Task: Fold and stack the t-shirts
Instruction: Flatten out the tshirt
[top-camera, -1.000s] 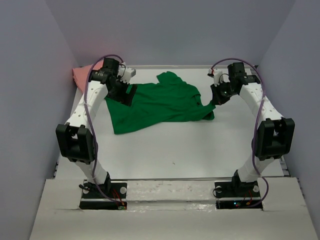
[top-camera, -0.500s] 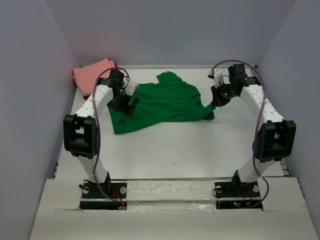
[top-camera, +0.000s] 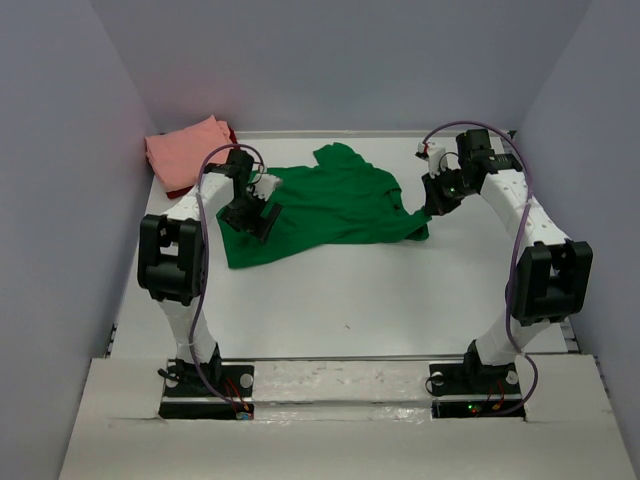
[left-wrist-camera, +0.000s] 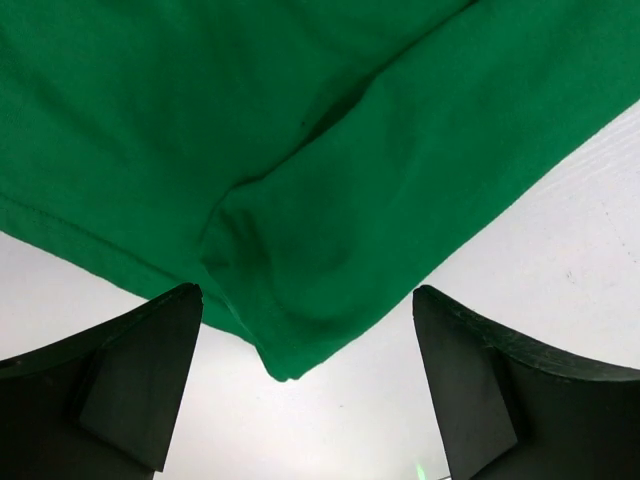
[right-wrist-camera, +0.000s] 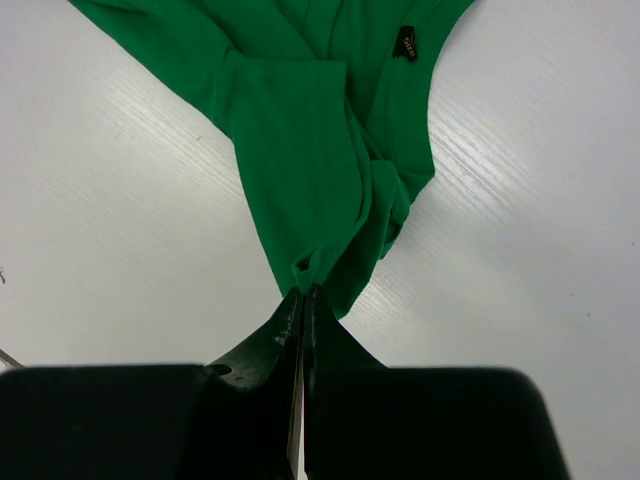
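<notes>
The bright green t-shirt (top-camera: 325, 205) lies spread and rumpled across the middle of the white table. My right gripper (top-camera: 432, 205) is shut on the shirt's right end, a pinched bunch of green cloth (right-wrist-camera: 310, 270) at the fingertips. My left gripper (top-camera: 252, 215) is open over the shirt's left part; a folded corner of green cloth (left-wrist-camera: 290, 300) lies between the spread fingers (left-wrist-camera: 140, 370), untouched. The salmon pink t-shirt (top-camera: 185, 150) sits folded at the back left corner, with a dark red edge (top-camera: 178, 190) showing under it.
Grey walls close in the table on the left, back and right. The white table top (top-camera: 350, 300) runs bare in front of the green shirt down to the arm bases.
My left gripper has come down over the green shirt's left part. My right gripper has held still on the shirt's right end.
</notes>
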